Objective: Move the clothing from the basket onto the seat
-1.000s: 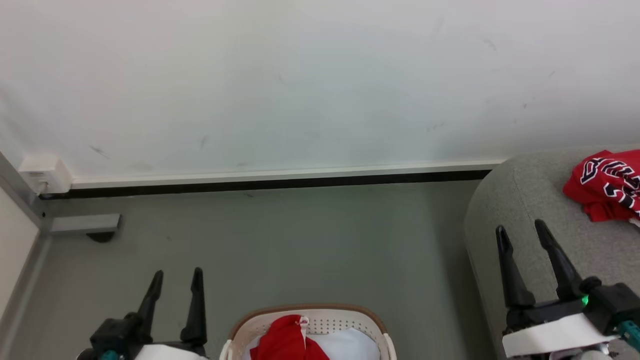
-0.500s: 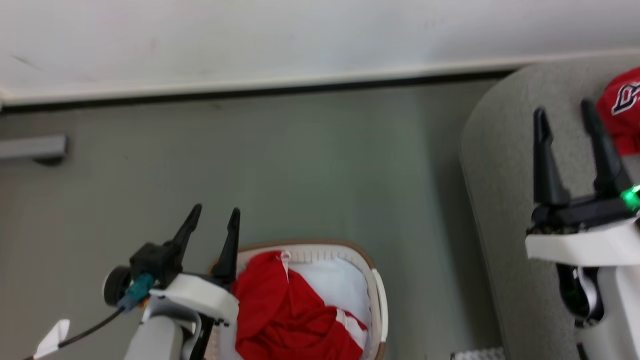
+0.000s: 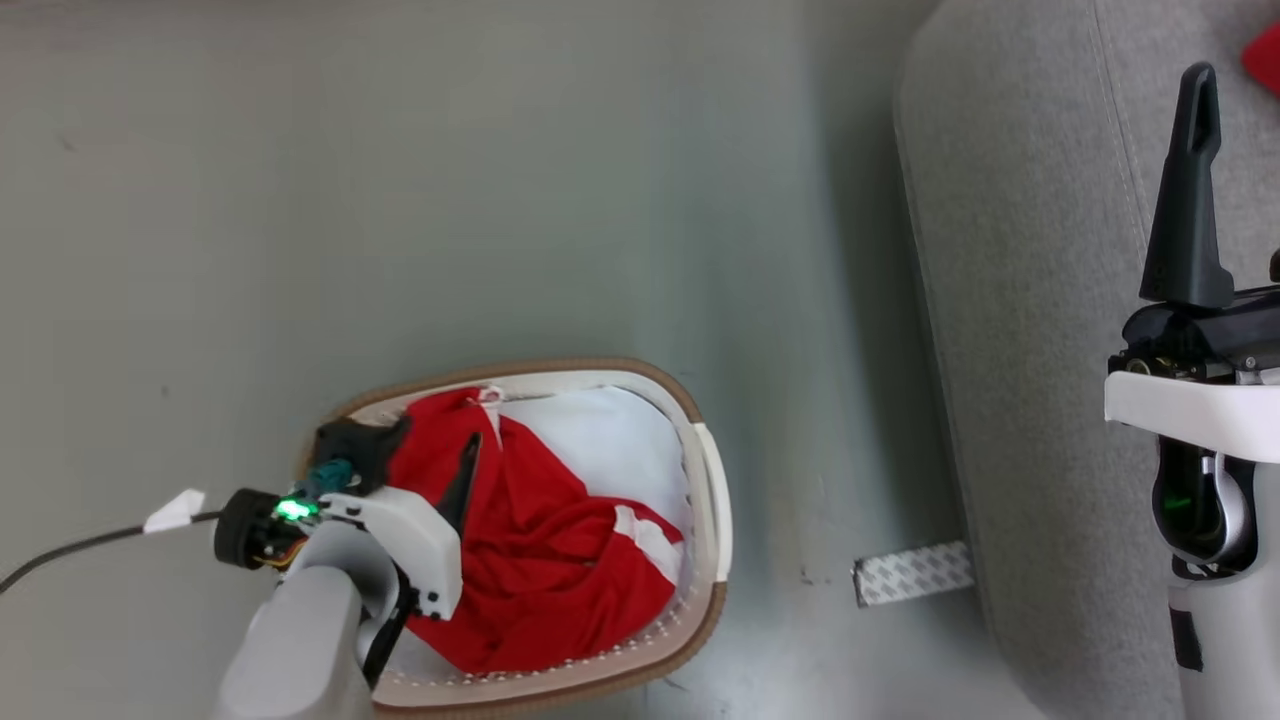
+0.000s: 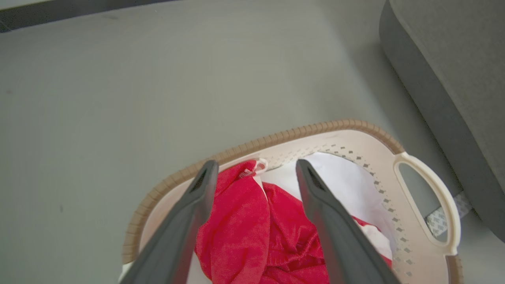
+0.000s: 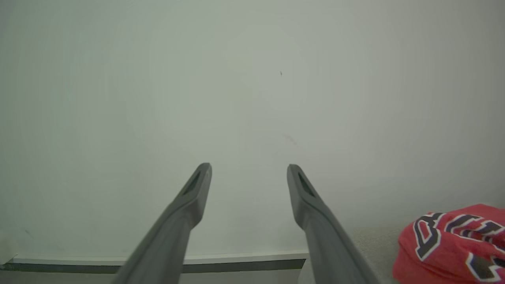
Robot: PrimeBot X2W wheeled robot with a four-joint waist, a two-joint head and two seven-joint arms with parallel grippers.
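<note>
Left gripper (image 4: 255, 165): jaws spread wide, nothing held. It is poised over the red garment (image 4: 236, 221), a finger either side of its bunched top, which looks a fair place to pinch a fold. I can't tell whether it is touching.
Red garment: heaped in the basket (image 3: 703, 500), lying on white fabric (image 3: 600, 440).
Basket: on the floor (image 3: 400, 200), near the seat (image 3: 1030, 300).
Right gripper (image 5: 248, 167): wide open and empty, raised over the seat.
Jersey (image 5: 453, 244): already on the seat.
In the way: the white fabric could lift with the red.
</note>
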